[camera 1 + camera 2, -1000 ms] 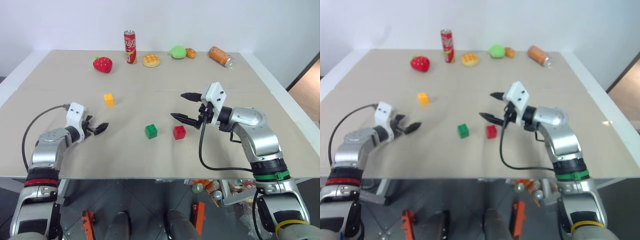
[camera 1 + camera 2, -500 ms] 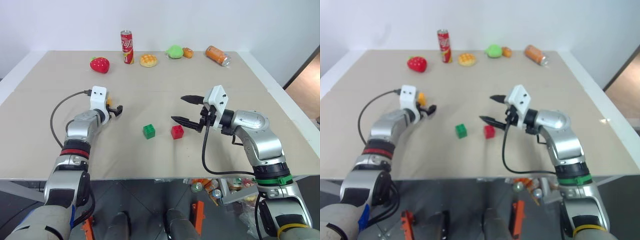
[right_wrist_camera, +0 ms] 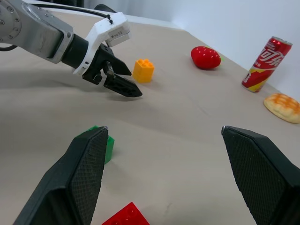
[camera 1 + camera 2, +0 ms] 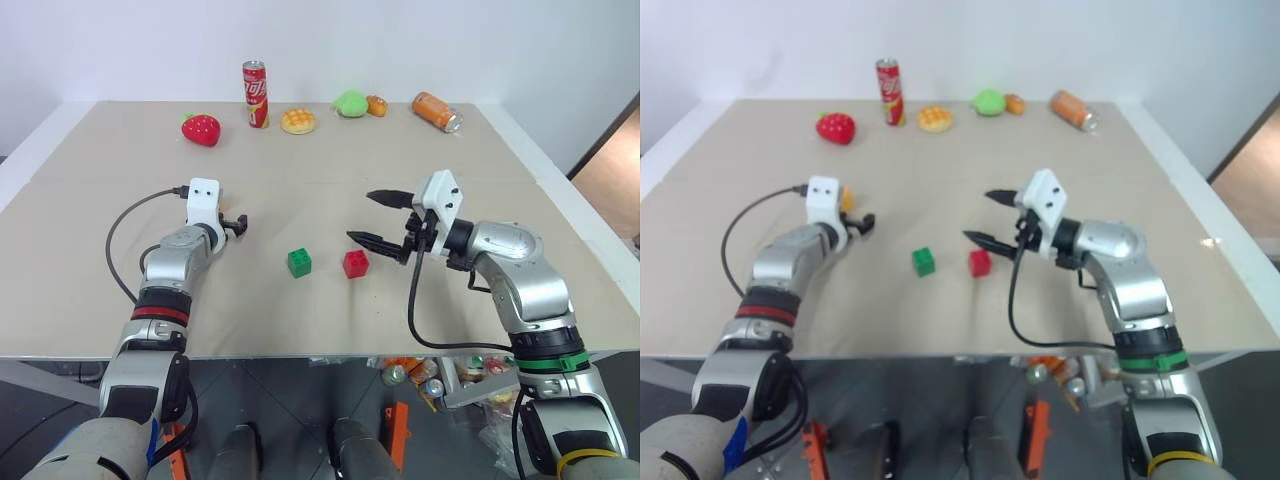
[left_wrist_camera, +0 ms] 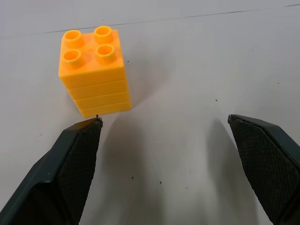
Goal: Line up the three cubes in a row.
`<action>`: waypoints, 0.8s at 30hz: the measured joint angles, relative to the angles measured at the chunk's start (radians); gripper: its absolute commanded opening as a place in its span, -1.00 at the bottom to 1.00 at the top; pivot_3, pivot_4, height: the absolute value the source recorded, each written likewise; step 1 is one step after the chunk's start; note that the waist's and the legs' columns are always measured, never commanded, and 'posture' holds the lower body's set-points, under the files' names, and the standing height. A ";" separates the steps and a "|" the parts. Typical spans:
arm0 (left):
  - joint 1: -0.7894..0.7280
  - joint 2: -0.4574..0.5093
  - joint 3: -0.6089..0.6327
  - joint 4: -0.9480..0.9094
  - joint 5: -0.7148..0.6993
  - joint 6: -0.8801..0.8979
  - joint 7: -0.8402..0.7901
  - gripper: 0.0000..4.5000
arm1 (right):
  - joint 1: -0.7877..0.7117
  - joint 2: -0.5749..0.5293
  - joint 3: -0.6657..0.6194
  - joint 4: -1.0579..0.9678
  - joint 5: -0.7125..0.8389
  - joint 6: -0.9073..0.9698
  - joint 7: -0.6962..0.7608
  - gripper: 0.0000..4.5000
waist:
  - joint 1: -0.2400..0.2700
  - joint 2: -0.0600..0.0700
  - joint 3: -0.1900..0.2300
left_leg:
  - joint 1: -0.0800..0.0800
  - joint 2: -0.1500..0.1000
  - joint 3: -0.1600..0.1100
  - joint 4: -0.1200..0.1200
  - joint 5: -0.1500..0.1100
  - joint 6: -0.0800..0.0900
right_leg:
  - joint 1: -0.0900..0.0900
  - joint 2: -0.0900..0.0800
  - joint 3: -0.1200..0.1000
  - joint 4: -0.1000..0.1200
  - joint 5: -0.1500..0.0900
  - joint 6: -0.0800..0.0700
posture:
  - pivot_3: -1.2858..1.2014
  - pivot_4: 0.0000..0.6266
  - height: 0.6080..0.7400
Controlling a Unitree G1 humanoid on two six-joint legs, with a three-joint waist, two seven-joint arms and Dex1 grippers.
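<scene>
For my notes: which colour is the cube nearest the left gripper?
Yellow-orange cube, clearest in the left wrist view.

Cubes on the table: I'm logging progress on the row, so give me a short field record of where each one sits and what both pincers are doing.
yellow-orange cube: alone on the table, just ahead of the left pincer's fingertips, not gripped
green cube: mid-table, beside the red one, apart
red cube: on the right of the green one
left pincer: open, empty, pointing at the yellow-orange cube
right pincer: open, empty, above the table near the red cube
row: not yet formed
</scene>
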 measured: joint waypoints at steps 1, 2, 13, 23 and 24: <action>-0.012 0.001 0.001 0.029 0.004 -0.013 0.012 0.99 | 0.000 0.001 0.000 0.001 0.000 0.000 0.000 0.79 | 0.000 0.000 0.000 | 0.000 0.000 0.000 0.000 0.000 0.000 | 0.000 0.000 0.000 0.000 0.000 0.000 | 0.03 -0.52 1.00; -0.024 0.003 0.003 0.054 0.005 -0.021 0.019 0.99 | -0.001 0.001 0.000 0.003 0.000 0.000 0.000 0.79 | 0.000 0.000 0.000 | 0.000 0.000 0.000 0.000 0.000 -0.001 | 0.000 0.000 0.000 0.000 0.000 0.000 | 0.03 -0.52 1.00; -0.124 0.012 0.011 0.257 0.028 -0.126 0.057 0.99 | -0.001 0.001 -0.002 0.009 -0.001 -0.001 0.000 0.79 | 0.001 0.000 0.000 | 0.000 0.000 0.000 -0.001 0.001 -0.001 | 0.000 0.000 0.000 0.000 0.000 0.001 | 0.03 -0.52 1.00; -0.226 0.013 0.021 0.447 0.044 -0.232 0.105 0.99 | 0.000 -0.002 -0.002 0.009 -0.001 -0.001 -0.003 0.79 | 0.001 0.000 0.000 | 0.000 0.000 0.000 -0.001 0.001 -0.001 | 0.000 0.000 0.000 -0.001 0.000 0.001 | 0.03 -0.52 1.00; -0.226 0.013 0.021 0.449 0.044 -0.234 0.105 0.99 | -0.001 -0.002 -0.002 0.009 -0.001 -0.001 -0.003 0.79 | 0.001 0.000 0.000 | 0.000 0.000 0.000 -0.001 0.001 -0.001 | 0.000 0.000 0.000 -0.001 0.000 0.001 | 0.03 -0.52 1.00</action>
